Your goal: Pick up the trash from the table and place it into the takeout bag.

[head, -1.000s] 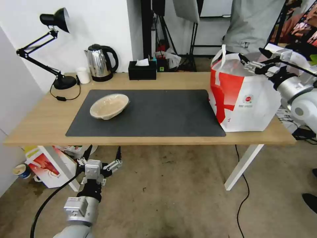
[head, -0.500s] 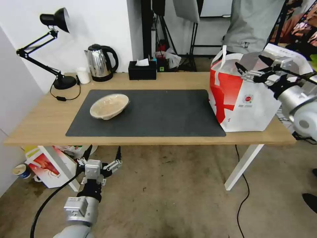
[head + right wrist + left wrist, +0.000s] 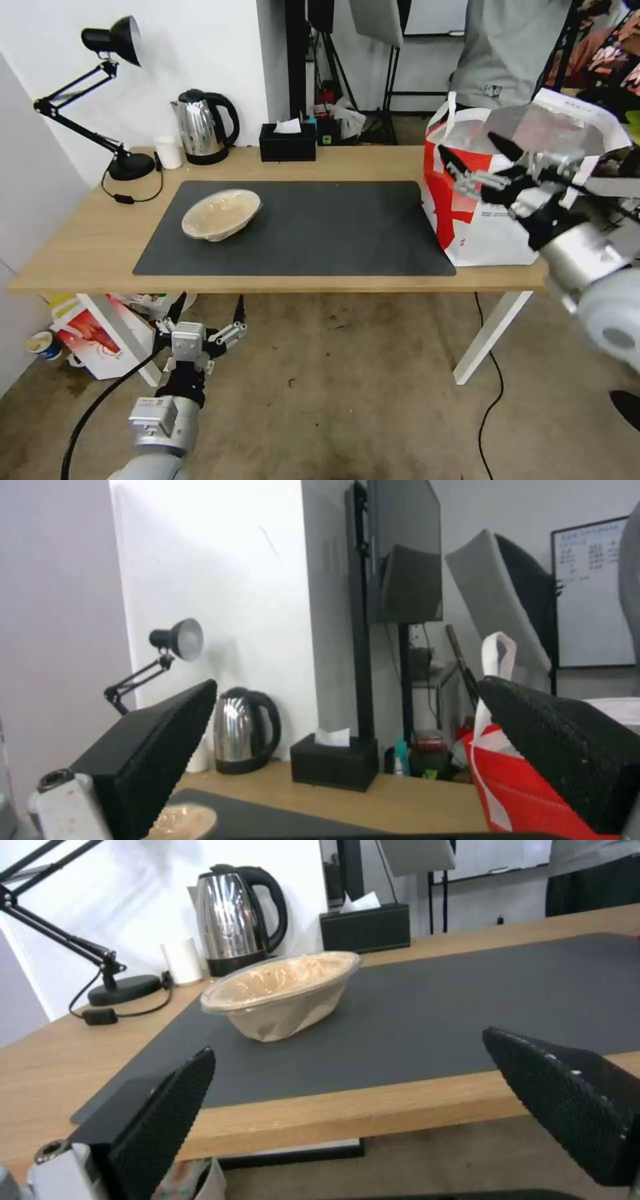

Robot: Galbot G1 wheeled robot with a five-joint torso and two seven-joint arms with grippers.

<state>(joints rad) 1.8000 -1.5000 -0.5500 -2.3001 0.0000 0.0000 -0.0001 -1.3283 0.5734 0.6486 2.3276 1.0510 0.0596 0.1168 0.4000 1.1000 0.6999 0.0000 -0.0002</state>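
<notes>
One piece of trash, a shallow beige oval bowl (image 3: 221,213), lies on the left part of the dark grey mat (image 3: 320,233) on the light-wood table (image 3: 87,247). The white and red takeout bag (image 3: 490,227) stands open on the table's right end, foil lining showing. My right gripper (image 3: 468,144) hangs open and empty in front of the bag's upper left side, above the table. My left gripper (image 3: 209,303) is open and low, below the table's front edge. In the left wrist view the bowl (image 3: 287,990) sits beyond the open fingers (image 3: 167,1120). The right wrist view shows the bag (image 3: 527,790) beside the fingers (image 3: 567,750).
A black desk lamp (image 3: 110,100), a small white cup (image 3: 168,152), a steel kettle (image 3: 202,127) and a black tissue box (image 3: 287,141) line the table's back edge. A red-and-white box (image 3: 93,337) stands on the floor under the left end. Cables (image 3: 490,373) trail by the white right leg.
My right gripper has come away from over the bag's mouth, moving left and nearer the camera, still open. The left arm and the bowl have not moved.
</notes>
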